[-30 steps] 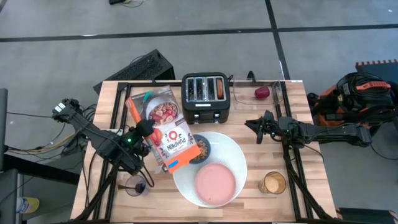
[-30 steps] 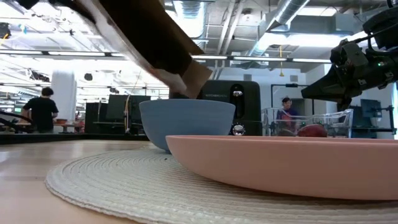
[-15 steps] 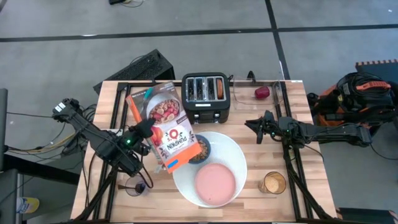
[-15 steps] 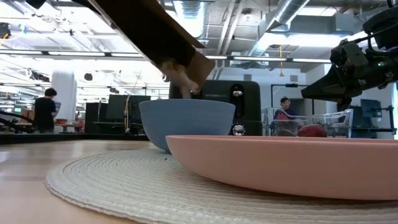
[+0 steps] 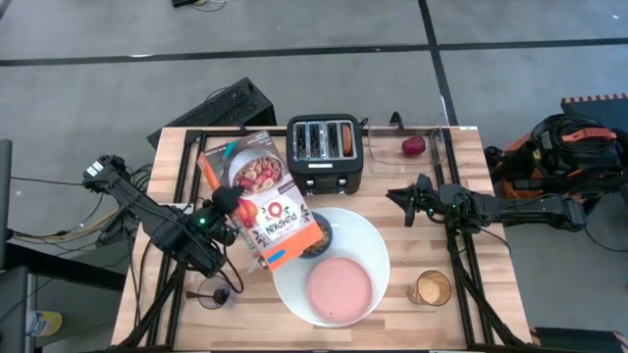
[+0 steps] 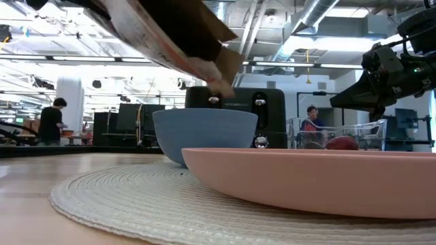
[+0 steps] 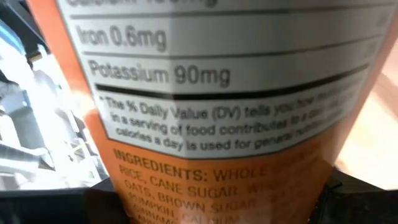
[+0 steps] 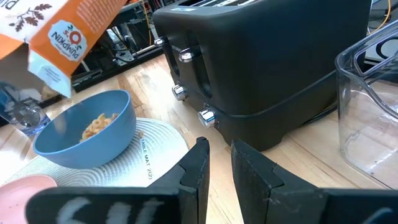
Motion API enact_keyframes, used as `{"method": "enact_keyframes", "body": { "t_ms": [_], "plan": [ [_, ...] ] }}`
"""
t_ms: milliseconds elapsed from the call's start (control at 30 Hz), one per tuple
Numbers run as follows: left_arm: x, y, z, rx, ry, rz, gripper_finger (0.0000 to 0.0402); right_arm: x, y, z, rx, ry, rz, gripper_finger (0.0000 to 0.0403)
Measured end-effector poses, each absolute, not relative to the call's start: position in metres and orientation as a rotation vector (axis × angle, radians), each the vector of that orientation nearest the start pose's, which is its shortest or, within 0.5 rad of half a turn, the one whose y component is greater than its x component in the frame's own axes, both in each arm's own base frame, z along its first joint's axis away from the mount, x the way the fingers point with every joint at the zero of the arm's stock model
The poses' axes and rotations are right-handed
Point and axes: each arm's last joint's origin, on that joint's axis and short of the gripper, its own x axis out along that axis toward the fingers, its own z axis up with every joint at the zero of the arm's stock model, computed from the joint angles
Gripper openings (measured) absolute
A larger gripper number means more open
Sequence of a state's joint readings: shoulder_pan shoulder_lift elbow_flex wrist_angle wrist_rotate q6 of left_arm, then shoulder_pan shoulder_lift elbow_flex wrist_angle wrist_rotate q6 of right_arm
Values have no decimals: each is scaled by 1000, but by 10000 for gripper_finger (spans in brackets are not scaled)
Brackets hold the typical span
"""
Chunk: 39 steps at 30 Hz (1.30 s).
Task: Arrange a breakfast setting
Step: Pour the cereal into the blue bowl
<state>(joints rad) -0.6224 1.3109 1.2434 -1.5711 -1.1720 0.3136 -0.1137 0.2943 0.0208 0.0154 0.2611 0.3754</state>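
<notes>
High view shows us our left gripper (image 5: 228, 204) clamped on a cereal box (image 5: 263, 201), tilted with its open end over the blue bowl (image 5: 316, 235). We see cereal (image 8: 97, 125) in the bowl, which sits on the round white mat (image 5: 373, 245) near the table's (image 5: 461, 196) front edge, beside the pink plate (image 5: 340, 288). Behind them stands the black toaster (image 5: 326, 154). Our right gripper (image 5: 392, 199) hovers empty, fingers nearly together, right of the toaster.
</notes>
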Motion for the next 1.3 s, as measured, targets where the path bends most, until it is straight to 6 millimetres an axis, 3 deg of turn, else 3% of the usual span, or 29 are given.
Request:
{"method": "enact_keyframes", "body": {
  "t_ms": [567,800,1300],
  "plan": [
    [173,-93,319,1296,1117,305,215,110,-20,147,350,186,-417,91],
    [172,-94,317,1069,1096,367,215,110,-20,147,350,186,-417,91],
    [173,-93,319,667,886,634,215,110,-20,147,350,186,-417,91]
  ]
}}
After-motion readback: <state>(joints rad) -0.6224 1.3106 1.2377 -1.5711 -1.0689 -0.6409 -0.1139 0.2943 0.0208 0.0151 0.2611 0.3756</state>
